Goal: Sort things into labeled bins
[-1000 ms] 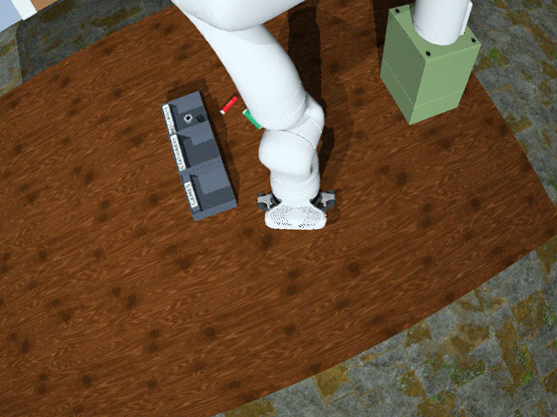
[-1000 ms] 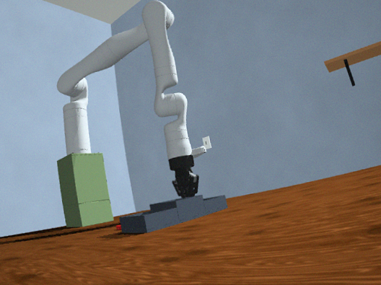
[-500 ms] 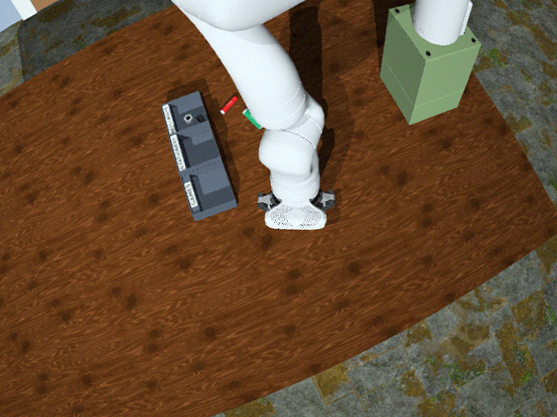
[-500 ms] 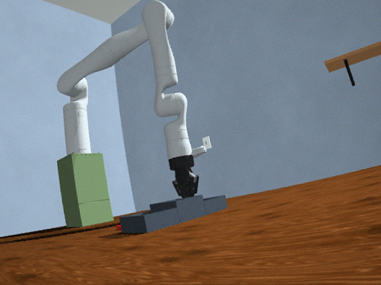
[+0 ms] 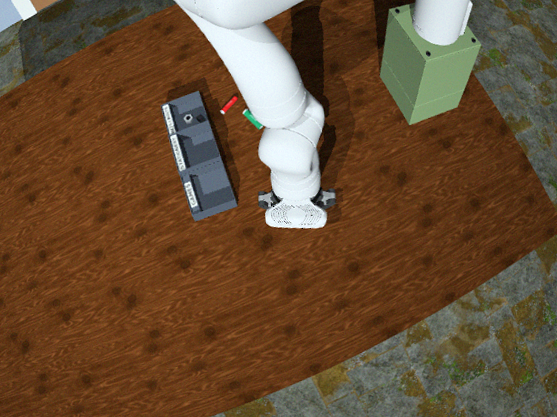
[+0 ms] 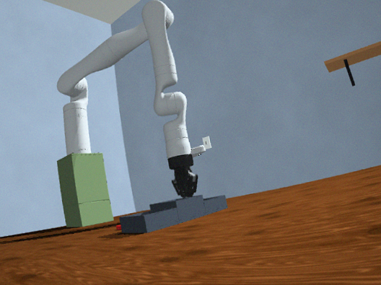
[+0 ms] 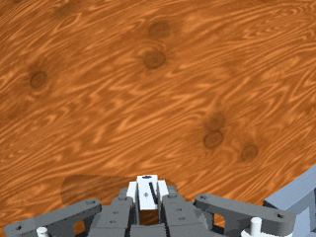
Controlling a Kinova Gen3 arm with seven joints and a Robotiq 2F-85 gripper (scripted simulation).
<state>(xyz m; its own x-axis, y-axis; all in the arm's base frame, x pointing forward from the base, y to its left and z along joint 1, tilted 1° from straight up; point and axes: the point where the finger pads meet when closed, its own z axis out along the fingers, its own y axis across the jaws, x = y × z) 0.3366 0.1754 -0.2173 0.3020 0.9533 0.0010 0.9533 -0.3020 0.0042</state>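
Note:
My gripper (image 7: 147, 193) is shut on a small white block with a dark line (image 7: 148, 192), seen in the wrist view just above the wood table. In the exterior view the gripper (image 6: 186, 190) points straight down, low behind the bins. A grey row of three labelled bins (image 5: 198, 155) lies left of my wrist (image 5: 297, 208); the near bin reads GAMES and the middle one STATIONERY. The far bin holds a metal nut (image 5: 187, 118) and a small dark piece (image 5: 200, 117). A red pen-like stick (image 5: 228, 104) and a green one (image 5: 251, 119) lie on the table right of the far bin.
The arm's green pedestal (image 5: 428, 62) stands at the far right of the table. A corner of the bins (image 7: 299, 213) shows at the right edge of the wrist view. A wooden shelf (image 6: 364, 53) hangs on the wall.

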